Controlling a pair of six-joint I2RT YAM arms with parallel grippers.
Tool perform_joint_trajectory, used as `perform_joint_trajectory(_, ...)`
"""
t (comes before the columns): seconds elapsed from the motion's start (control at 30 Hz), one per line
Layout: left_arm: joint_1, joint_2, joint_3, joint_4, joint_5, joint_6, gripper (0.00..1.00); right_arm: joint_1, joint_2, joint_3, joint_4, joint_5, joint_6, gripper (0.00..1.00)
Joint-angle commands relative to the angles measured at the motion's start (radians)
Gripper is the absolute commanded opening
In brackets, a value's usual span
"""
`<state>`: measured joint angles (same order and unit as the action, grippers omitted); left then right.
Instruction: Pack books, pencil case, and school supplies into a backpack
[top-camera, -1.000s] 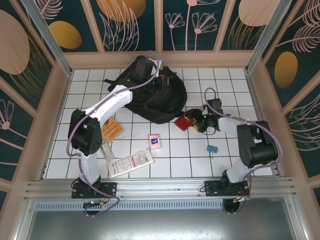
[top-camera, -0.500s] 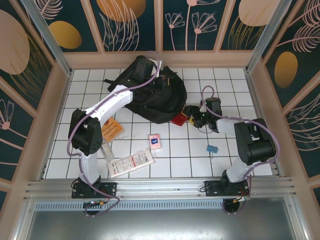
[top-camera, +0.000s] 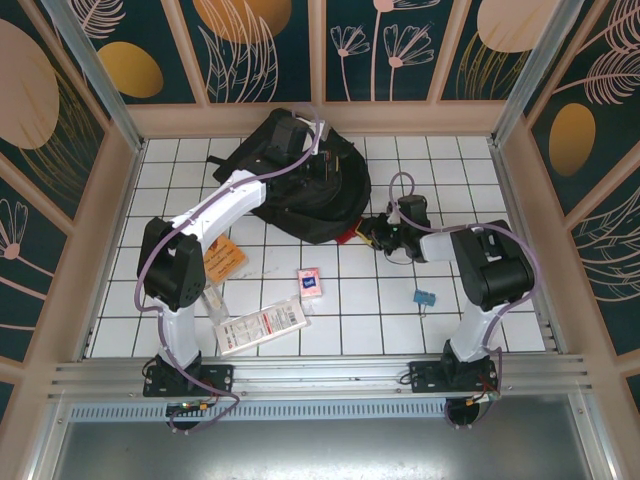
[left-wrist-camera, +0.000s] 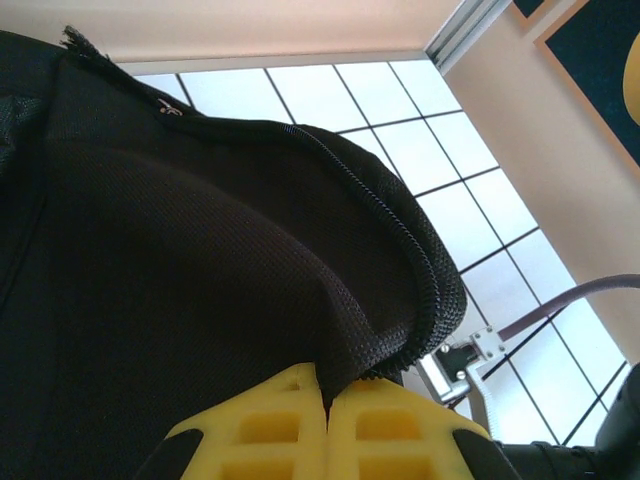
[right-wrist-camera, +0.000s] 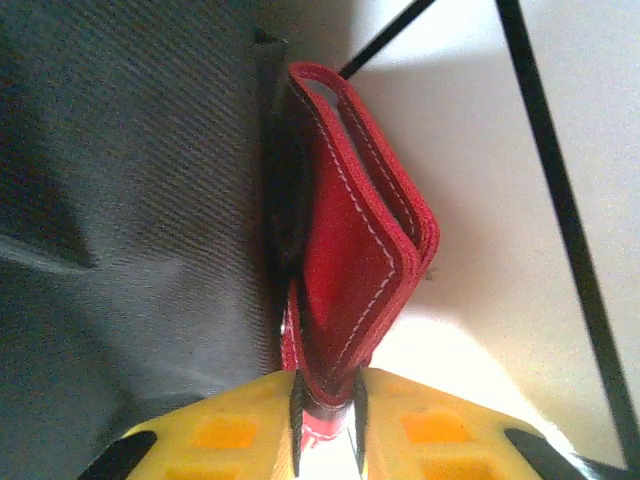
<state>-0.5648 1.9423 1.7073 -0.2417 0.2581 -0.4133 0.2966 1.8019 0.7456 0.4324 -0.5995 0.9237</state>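
Observation:
The black backpack (top-camera: 300, 190) lies at the back of the tiled table. My left gripper (top-camera: 318, 160) is shut on the fabric by its zipper edge (left-wrist-camera: 430, 290), holding that flap lifted; the yellow fingers (left-wrist-camera: 270, 420) pinch black mesh. My right gripper (right-wrist-camera: 327, 400) is shut on a red stitched pencil case (right-wrist-camera: 355, 250), which stands on edge against the backpack's side (right-wrist-camera: 130, 200). From above, the red pencil case (top-camera: 350, 237) peeks out between the backpack and my right gripper (top-camera: 372, 232). The orange book (top-camera: 222, 258) lies by the left arm.
A pink little box (top-camera: 311, 281) sits mid-table, a teal binder clip (top-camera: 424, 297) to the right, and a long white package (top-camera: 262, 325) near the front left. Low walls ring the table.
My right gripper has slid left toward the backpack and closed on the red pencil case, which now stands against the bag. The left gripper has kept its hold.

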Motion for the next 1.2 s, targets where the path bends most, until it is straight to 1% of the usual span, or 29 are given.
perform_joint_trajectory(0.0, -0.012, -0.008, 0.028, 0.035, 0.038, -0.002, 0.0, 0.006, -0.013, 0.008, 0.029, 0.019, -0.006, 0.11)
perform_joint_trajectory(0.1, -0.012, -0.008, 0.029, 0.031, 0.034, 0.001, 0.0, 0.005, -0.042, 0.012, -0.001, 0.042, -0.019, 0.01)
perform_joint_trajectory(0.13, -0.012, -0.009, 0.031, 0.029, 0.029, 0.003, 0.0, 0.004, -0.05, 0.013, -0.011, 0.047, -0.022, 0.0)
perform_joint_trajectory(0.27, -0.01, -0.022, 0.032, 0.019, -0.01, 0.02, 0.0, 0.0, -0.095, 0.009, -0.051, 0.073, -0.04, 0.0)
perform_joint_trajectory(0.4, 0.002, -0.044, 0.042, -0.006, -0.074, 0.036, 0.0, 0.0, -0.154, -0.017, -0.093, 0.084, -0.054, 0.0)
perform_joint_trajectory(0.53, 0.033, -0.077, 0.047, -0.014, -0.11, 0.048, 0.0, -0.003, -0.262, -0.043, -0.246, 0.157, -0.107, 0.0)
perform_joint_trajectory(0.7, 0.05, -0.108, 0.072, -0.037, -0.138, 0.086, 0.0, -0.001, -0.454, -0.05, -0.449, 0.231, -0.156, 0.0)
perform_joint_trajectory(0.83, 0.052, -0.114, 0.101, -0.056, -0.13, 0.095, 0.0, 0.004, -0.6, 0.009, -0.612, 0.257, -0.191, 0.0)
perform_joint_trajectory(0.93, 0.052, -0.11, 0.121, -0.074, -0.125, 0.096, 0.0, 0.015, -0.661, 0.094, -0.699, 0.256, -0.201, 0.0)
perform_joint_trajectory(1.03, 0.053, -0.112, 0.131, -0.085, -0.137, 0.099, 0.0, 0.036, -0.662, 0.199, -0.751, 0.242, -0.208, 0.0)
perform_joint_trajectory(1.17, 0.055, -0.098, 0.173, -0.119, -0.131, 0.094, 0.0, 0.081, -0.609, 0.344, -0.795, 0.256, -0.225, 0.0)
